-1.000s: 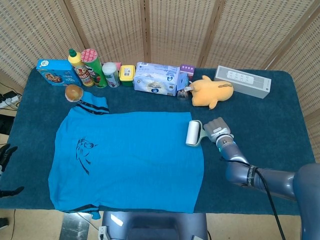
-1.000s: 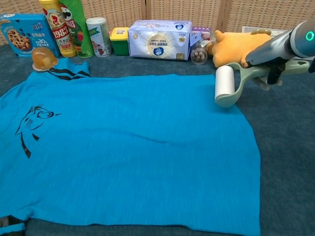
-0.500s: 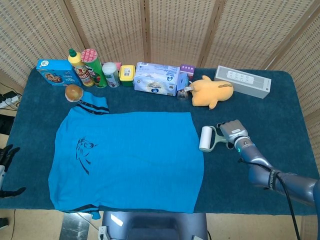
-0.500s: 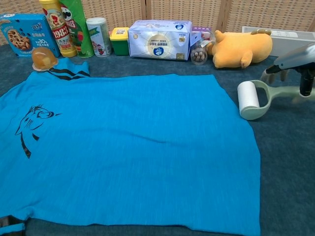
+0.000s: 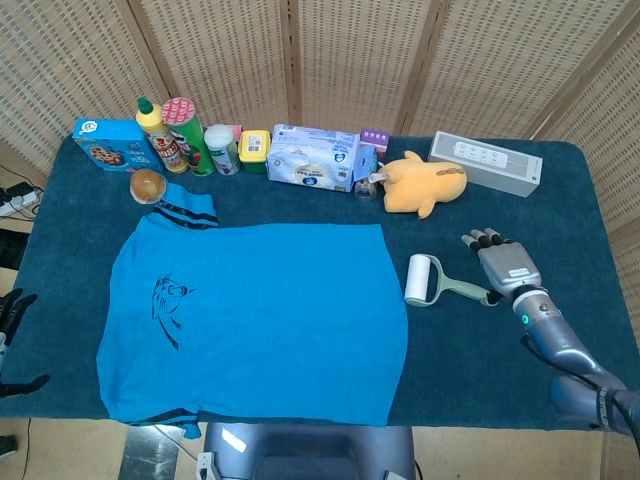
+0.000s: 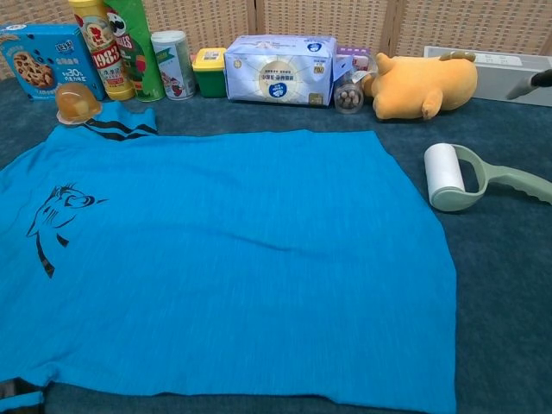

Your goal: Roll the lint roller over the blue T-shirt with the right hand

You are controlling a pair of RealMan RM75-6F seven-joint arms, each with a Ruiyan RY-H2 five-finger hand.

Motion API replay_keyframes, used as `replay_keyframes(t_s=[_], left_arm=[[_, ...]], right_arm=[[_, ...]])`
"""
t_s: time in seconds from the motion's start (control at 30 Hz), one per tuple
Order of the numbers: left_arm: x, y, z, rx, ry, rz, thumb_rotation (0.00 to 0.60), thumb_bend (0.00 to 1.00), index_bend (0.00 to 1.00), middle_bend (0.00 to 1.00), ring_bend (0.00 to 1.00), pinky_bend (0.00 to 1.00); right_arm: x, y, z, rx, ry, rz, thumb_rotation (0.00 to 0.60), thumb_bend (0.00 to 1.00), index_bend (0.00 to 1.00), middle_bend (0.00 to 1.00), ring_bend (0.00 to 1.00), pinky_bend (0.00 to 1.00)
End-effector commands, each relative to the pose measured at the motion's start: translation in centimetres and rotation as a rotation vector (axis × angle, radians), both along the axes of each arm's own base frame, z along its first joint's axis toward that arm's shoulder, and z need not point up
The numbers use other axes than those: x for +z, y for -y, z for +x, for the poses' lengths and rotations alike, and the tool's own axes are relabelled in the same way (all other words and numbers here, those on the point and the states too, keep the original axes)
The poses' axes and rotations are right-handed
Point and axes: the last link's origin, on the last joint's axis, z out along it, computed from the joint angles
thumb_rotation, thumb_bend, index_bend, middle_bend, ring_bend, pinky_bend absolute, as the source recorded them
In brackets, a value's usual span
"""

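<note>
Blue T-shirt, one; lint roller, one, beside the empty, spread right hand.

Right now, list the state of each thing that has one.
lint roller: lying on the table, off the shirt, released
blue T-shirt: spread flat
right hand: open, beside the roller's handle
left hand: at the table's edge, state unclear
</note>
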Motion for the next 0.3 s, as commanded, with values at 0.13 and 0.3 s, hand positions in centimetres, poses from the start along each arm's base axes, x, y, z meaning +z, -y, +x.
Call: replay_keyframes(t_s=[0.13, 0.3], left_arm=[[0.8, 1.3, 0.4, -0.04, 0.024, 0.033, 0.6, 0.09, 0.0, 0.0, 0.0, 0.0], [1.5, 2.1, 0.5, -0.072, 0.036, 0.05, 0.6, 0.09, 0.0, 0.0, 0.0, 0.0]], right_arm=[[4.0, -8.3, -3.5, 0.127, 0.224, -0.246, 0.6, 0.0, 0.02, 0.0, 0.0, 0.14], [4.0, -13.3, -5.0, 0.165, 0.247, -0.24, 0.6, 0.0, 0.03, 0.0, 0.0, 0.13]])
